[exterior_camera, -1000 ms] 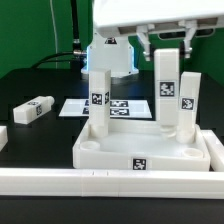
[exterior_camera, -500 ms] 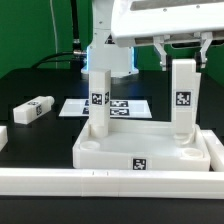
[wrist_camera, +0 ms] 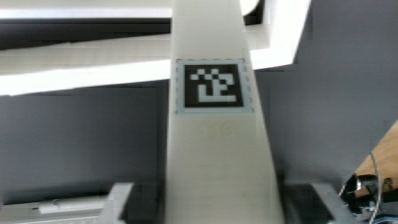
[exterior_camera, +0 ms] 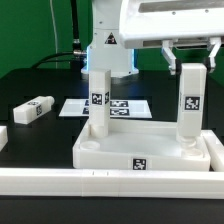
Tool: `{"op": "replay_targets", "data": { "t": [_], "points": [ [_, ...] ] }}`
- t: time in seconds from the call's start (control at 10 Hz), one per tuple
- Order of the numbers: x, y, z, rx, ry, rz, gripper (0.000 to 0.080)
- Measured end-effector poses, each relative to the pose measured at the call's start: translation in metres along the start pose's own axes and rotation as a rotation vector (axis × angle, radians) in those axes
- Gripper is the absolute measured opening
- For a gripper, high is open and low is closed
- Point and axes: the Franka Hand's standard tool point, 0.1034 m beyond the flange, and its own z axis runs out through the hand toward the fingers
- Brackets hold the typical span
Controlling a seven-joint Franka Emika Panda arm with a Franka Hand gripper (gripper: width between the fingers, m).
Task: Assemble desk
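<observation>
Your gripper (exterior_camera: 192,58) is closed on the top end of the held leg (exterior_camera: 190,125), with one finger on each side. The leg leans under it, its top tipped toward the exterior camera. In the wrist view the held leg (wrist_camera: 214,160) runs away from the camera, with its tag facing you.

Its low end is at the near corner of the desk top (exterior_camera: 100,155), on the exterior view's right, just where the round hole is. You cannot tell from here if it is down in the hole or only sitting on it.

The leg looks like hard, light plastic. It should not bend or squash. Its sides look smooth, though, so it could slip or twist in the fingers if you push hard. Holding it high up helps you get it straight; then push straight down.

The standing leg (exterior_camera: 98,85) is upright at the far corner on the exterior view's left. A loose leg (exterior_camera: 33,110) lies on the black table (exterior_camera: 30,145), well apart on that same side.
</observation>
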Motion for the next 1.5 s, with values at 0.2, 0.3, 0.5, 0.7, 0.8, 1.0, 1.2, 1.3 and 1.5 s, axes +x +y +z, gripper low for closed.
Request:
{"op": "replay_targets", "data": {
  "t": [0.2, 0.3, 0.5, 0.7, 0.8, 1.0, 1.2, 1.3, 1.5],
  "points": [
    [-0.003, -0.004, 0.001, 0.003, -0.004, -0.005, 0.0290],
    [-0.008, -0.014, 0.002, 0.010, -0.011, -0.021, 0.0290],
    [-0.014, -0.030, 0.004, 0.020, -0.031, -0.066, 0.0290],
    [-0.014, -0.032, 0.004, 0.016, -0.023, -0.077, 0.0290],
    [-0.014, -0.032, 0.004, 0.016, -0.023, -0.077, 0.0290],
    [-0.010, -0.028, 0.003, 0.016, -0.030, -0.070, 0.0290],
    [-0.008, -0.020, 0.004, 0.007, -0.028, -0.073, 0.0290],
    [-0.010, -0.014, 0.005, 0.001, -0.029, -0.070, 0.0290],
    [-0.010, -0.008, 0.005, -0.006, -0.026, -0.068, 0.0290]
  ]
}}
